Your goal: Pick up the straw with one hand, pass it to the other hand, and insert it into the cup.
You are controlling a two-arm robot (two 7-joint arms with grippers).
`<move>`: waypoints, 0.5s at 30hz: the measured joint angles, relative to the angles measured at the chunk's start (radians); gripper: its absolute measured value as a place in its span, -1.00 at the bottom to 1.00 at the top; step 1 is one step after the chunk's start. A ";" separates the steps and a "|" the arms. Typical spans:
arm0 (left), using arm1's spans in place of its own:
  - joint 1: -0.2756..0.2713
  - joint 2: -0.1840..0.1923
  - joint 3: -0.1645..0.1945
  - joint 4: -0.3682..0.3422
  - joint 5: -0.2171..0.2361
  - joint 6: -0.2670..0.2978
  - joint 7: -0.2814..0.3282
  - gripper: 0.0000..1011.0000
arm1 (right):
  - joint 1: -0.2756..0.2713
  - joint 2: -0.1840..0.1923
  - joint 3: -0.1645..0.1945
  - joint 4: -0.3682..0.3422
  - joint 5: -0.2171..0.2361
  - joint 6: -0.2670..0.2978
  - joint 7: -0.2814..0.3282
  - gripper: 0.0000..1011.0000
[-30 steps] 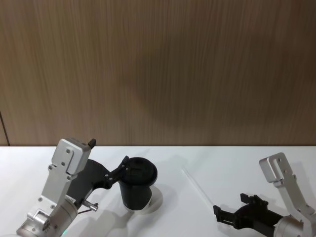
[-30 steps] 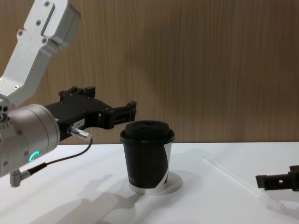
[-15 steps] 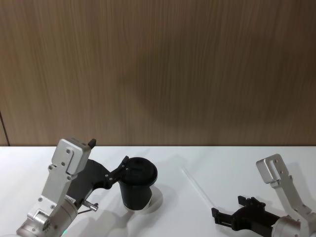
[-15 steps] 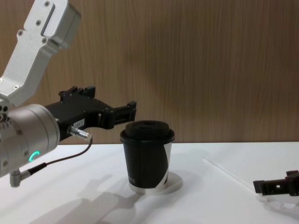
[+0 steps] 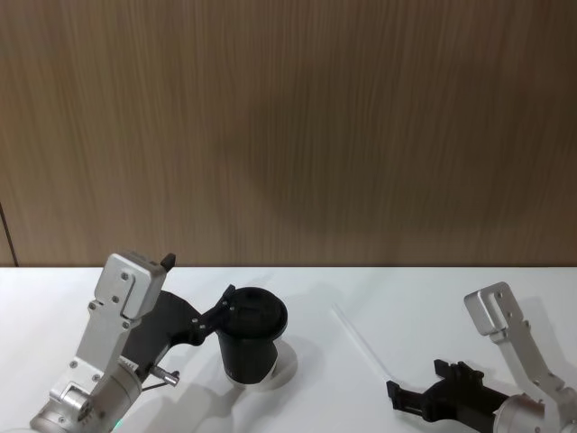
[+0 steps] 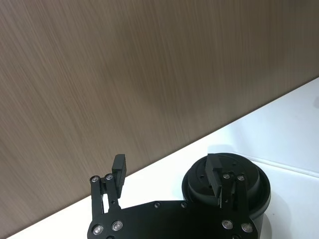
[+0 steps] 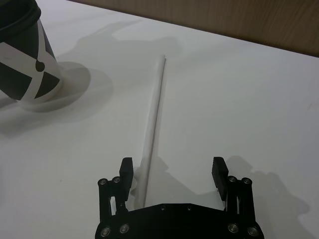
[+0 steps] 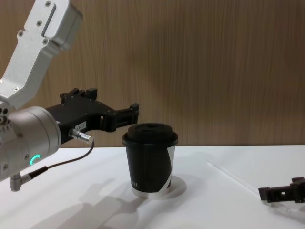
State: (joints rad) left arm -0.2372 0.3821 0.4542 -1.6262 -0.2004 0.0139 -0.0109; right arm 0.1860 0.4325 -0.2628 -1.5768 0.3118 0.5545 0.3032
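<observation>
Straddling the white straw (image 7: 153, 119) lying flat on the table (image 7: 249, 99) right of the black cup (image 8: 145, 167), my right end effector (image 7: 173, 172) sits low, spread for pinching; my left end effector (image 6: 167, 167) hovers spread by the lid (image 8: 150, 132).

Table (image 5: 433, 298): white, matte, flat top, with soft grey shadows across it.
Wall (image 5: 288, 135): brown wood-grain panelling with vertical grain, rising directly behind the table's far edge; a dark slanted seam (image 5: 8, 236) shows at its left end.
Cup's shadow: grey, round, flat, lying on the table near its middle.
</observation>
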 joint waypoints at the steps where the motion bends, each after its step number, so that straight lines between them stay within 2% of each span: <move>1: 0.000 0.000 0.000 0.000 0.000 0.000 0.000 0.98 | 0.000 0.000 0.000 0.001 -0.001 0.001 0.000 0.96; 6: 0.000 0.000 0.000 0.000 0.000 0.000 0.000 0.98 | 0.001 -0.001 -0.001 0.002 -0.003 0.005 -0.001 0.79; 7: 0.000 0.000 0.000 0.000 0.000 0.000 0.000 0.98 | 0.002 -0.001 -0.001 0.002 -0.003 0.006 -0.001 0.68; 14: 0.000 0.000 0.000 0.000 0.000 0.000 0.000 0.98 | 0.003 0.002 -0.006 -0.002 -0.002 0.016 0.005 0.34; 15: 0.000 0.000 0.000 0.000 0.000 0.000 0.000 0.98 | 0.003 0.003 -0.006 -0.003 -0.002 0.018 0.006 0.22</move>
State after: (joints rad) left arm -0.2372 0.3821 0.4542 -1.6262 -0.2004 0.0139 -0.0109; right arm 0.1886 0.4354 -0.2693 -1.5800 0.3097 0.5723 0.3091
